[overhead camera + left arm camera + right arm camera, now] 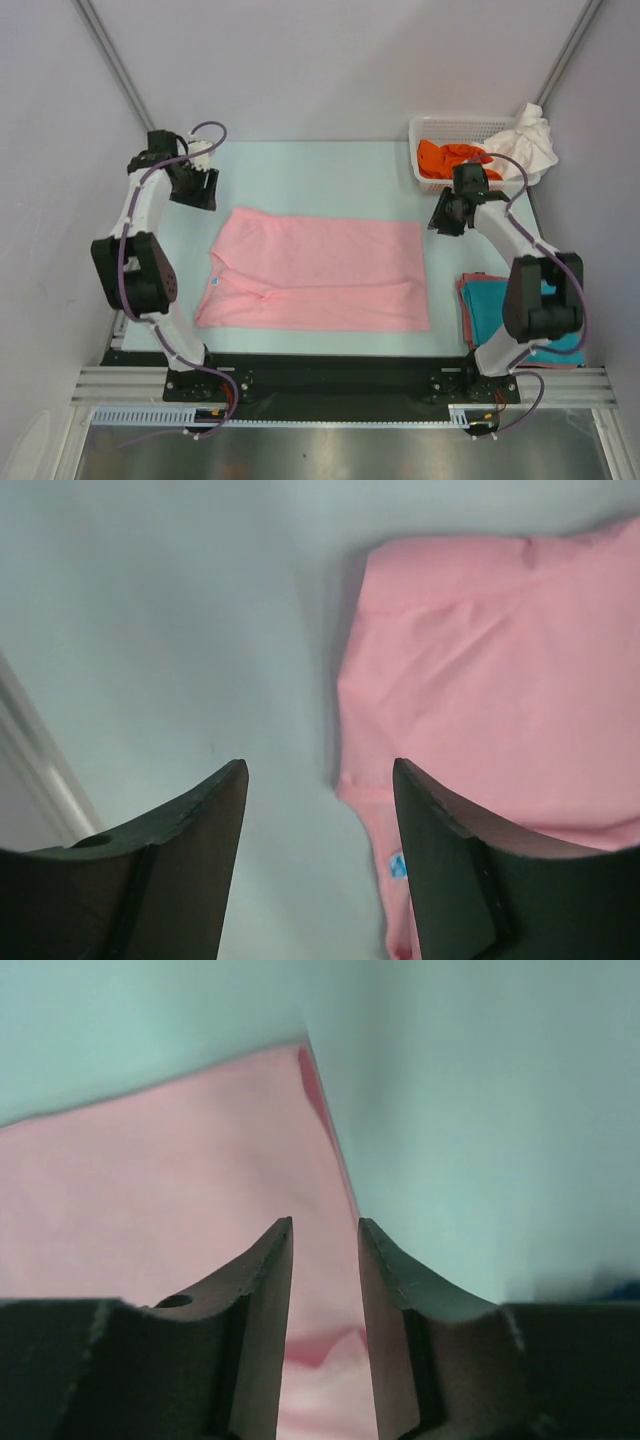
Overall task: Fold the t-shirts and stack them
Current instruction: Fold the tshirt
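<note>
**Pink shirt part-folded, 2 of 5 stacked**

- Pink shirt (315, 272) is laid flat mid-frame on the table (300, 170). It looks folded to a long rectangle, with collar and label seen at its lower left. More folds are judged necessary before it can be stacked.
- Teal shirt (480, 305) is seen folded at lower right, partly hidden by the right arm. It is counted as done and as the top of the stack, on a folded red shirt.
- Orange shirt (445, 158) and white shirt (525, 140) are bundled in the basket (440, 125) at upper right, the white one hung over the rim. Neither is started.
- Left gripper (205, 190) is held just off the pink shirt's upper-left corner. Jaws are wide apart and nothing is grasped; bare table is seen between them in the wrist view.
- Right gripper (445, 215) is held at the upper-right corner. Jaws are apart by a narrow gap and nothing is clamped; the shirt edge is seen through the gap.
- Estimate: 2 done, 1 in progress, 2 untouched, so under half.
</note>
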